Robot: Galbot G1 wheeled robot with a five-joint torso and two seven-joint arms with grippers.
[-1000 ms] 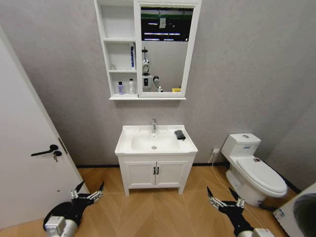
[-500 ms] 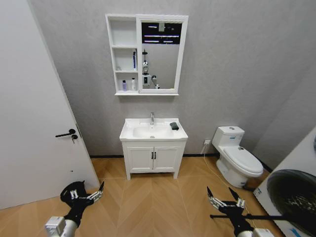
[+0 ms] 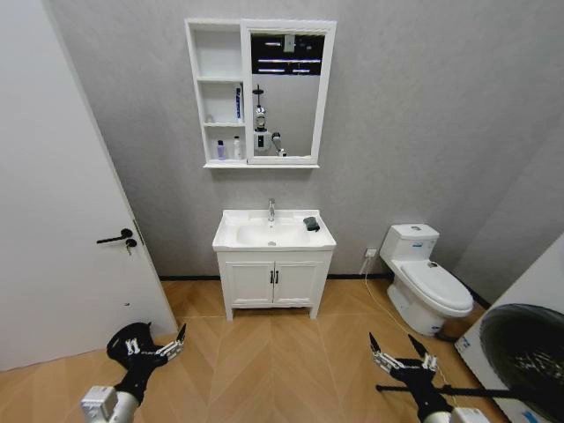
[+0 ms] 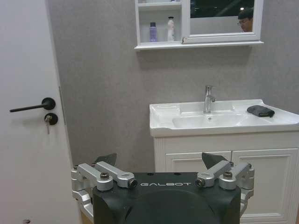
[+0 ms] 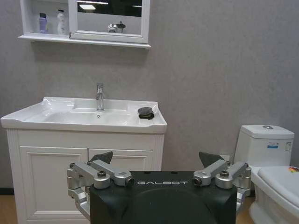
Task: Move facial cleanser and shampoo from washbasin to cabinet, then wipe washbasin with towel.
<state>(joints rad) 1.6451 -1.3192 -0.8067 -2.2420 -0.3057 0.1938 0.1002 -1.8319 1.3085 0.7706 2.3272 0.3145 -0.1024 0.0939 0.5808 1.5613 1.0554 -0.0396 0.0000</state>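
Observation:
The washbasin point(image 3: 227, 239) tops a white vanity against the far wall. The dark towel point(image 3: 311, 224) lies folded on its right rim, also seen from both wrists point(image 4: 260, 110) point(image 5: 145, 112). Above hangs the cabinet point(image 3: 217, 53). A purple bottle point(image 3: 220, 150) and a white bottle point(image 3: 235, 148) stand on its lowest shelf, and a blue tube point(image 3: 238, 104) on the middle one. Which is the facial cleanser or the shampoo I cannot tell. My left gripper point(image 3: 157, 345) and right gripper point(image 3: 401, 354) hang open and empty, high above the floor, well short of the vanity.
A white door point(image 3: 62, 220) with a black handle stands at the left. A toilet point(image 3: 427, 286) sits right of the vanity point(image 3: 273, 284), and a washing machine point(image 3: 529, 344) is at the near right. Wood floor point(image 3: 273, 361) stretches between me and the vanity.
The whole head view has pulled back from the vanity, so the camera moved away. The towel and bottles stay where they were. Both grippers hold the same open pose.

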